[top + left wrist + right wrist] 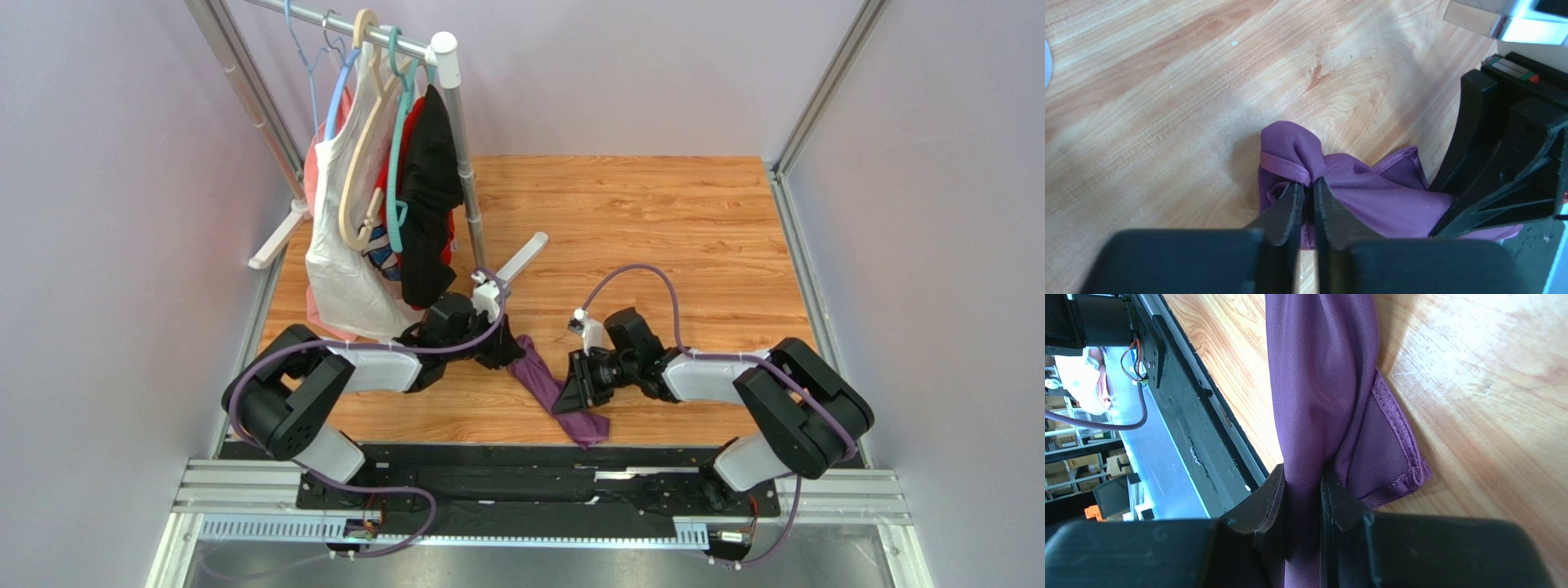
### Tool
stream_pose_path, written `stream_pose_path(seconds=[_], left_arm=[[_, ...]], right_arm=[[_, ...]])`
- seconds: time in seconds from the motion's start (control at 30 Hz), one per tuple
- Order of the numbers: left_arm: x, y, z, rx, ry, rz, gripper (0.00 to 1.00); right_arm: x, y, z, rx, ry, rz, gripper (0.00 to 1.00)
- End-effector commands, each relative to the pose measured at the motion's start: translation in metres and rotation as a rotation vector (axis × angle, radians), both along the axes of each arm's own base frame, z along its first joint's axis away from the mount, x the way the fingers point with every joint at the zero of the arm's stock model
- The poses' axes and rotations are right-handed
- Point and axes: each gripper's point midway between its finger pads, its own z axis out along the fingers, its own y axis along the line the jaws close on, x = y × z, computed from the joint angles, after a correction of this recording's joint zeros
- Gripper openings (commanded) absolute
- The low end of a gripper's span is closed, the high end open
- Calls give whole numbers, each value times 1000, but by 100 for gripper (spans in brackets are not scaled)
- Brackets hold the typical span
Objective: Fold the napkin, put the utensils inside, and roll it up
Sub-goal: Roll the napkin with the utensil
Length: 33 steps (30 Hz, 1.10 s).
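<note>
Napkin [546,377] lies bunched into a narrow purple strip on the wooden table [662,221], near its front edge and between the two arms. The left gripper [1308,187] holds the strip's far end, its fingers pressed close on a gathered, hemmed fold — the cloth puckers up just ahead of the tips. The right gripper [1303,478] pinches the strip further along, the fabric running up between its fingers — a hemmed corner lies flat on the wood just beside them.

Lab cell: aluminium frame [239,488], blank walls [111,184]
</note>
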Motion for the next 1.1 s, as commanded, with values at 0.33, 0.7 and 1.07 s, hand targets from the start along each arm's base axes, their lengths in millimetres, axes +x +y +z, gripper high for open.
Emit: stream_pose_path(seconds=[0.33, 0.7, 1.07], left_arm=[[3, -5, 4, 39, -15, -69, 0], [2, -10, -1, 50, 15, -98, 0], [4, -10, -3, 73, 30, -100, 0]], right_arm=[[12, -28, 27, -172, -90, -91, 77], [31, -31, 74, -347, -498, -165, 78], [18, 13, 60, -539, -797, -72, 62]])
